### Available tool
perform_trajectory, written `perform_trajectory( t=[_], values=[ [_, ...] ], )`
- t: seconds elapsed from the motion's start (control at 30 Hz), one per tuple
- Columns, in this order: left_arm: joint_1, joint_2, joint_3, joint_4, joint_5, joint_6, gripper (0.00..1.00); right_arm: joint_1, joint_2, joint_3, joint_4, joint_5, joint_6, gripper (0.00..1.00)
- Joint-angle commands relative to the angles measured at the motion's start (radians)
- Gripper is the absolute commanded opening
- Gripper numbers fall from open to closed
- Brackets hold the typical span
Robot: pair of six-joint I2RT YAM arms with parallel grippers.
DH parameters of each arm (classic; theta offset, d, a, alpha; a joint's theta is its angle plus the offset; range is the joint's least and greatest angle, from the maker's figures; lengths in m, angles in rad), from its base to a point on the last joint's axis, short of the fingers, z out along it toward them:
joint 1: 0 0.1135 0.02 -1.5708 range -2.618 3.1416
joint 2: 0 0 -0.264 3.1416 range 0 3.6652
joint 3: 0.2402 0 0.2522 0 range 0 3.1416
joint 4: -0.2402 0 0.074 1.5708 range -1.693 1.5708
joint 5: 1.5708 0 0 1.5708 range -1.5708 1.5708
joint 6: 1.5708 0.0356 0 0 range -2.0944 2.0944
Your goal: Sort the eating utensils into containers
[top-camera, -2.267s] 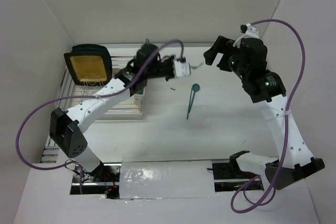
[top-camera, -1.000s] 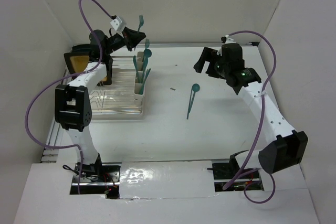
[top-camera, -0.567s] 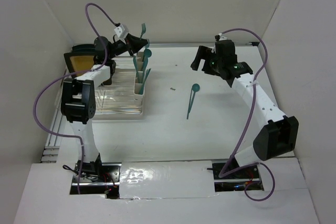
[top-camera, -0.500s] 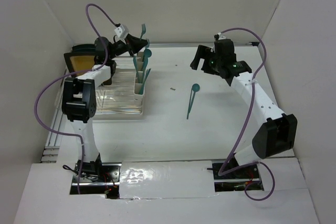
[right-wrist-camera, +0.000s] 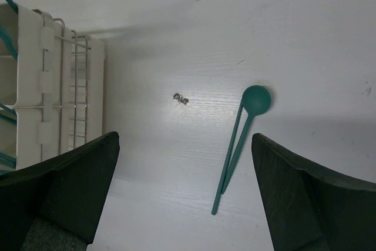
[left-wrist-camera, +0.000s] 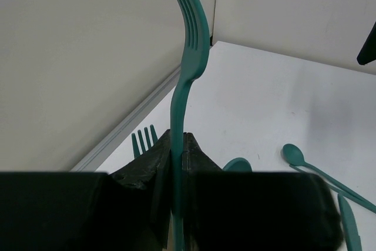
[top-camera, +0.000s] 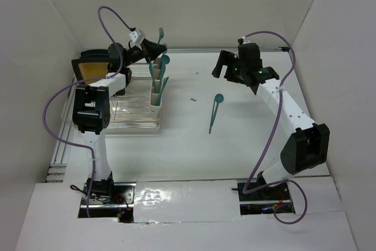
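A teal spoon (top-camera: 214,113) is recorded lying flat on the white table (top-camera: 252,139) near its middle, with the bowl at the far end and another thin teal utensil against it. In the right wrist view the spoon (right-wrist-camera: 238,145) is seen directly below the right gripper (right-wrist-camera: 185,138). A small dark speck (top-camera: 193,99) is noted on the table to the spoon's left.

Further left, a clear dish rack (top-camera: 126,116) is seen, with the joined cream cups (top-camera: 156,89) set along its right edge. Several teal utensils (top-camera: 158,74) are stood upright in the farther cups.

At the far end, the right gripper (top-camera: 222,66) is held above the table with its jaws spread wide and nothing between them. The left gripper (top-camera: 154,46) is raised above the far end of the cups. Its fingers are closed on the handle of a teal fork (left-wrist-camera: 188,57), which is held with the tines upward.
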Motion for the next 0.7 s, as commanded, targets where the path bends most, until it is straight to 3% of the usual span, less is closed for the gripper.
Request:
perform_trajectory(
  t=[0.0,0.43,0.67],
  values=[
    [0.001,0.023,0.029,0.105,0.001,-0.003,0.21,-0.007,0.006,0.053,0.042,-0.001,-0.016,1.0],
    [0.001,0.026,0.013,0.128,-0.037,-0.014,0.4,-0.005,0.021,0.053,0.042,-0.024,-0.028,1.0],
    [0.016,-0.046,-0.003,0.104,-0.086,-0.006,0.56,-0.002,0.038,0.033,0.033,-0.046,-0.008,1.0]
  ],
)
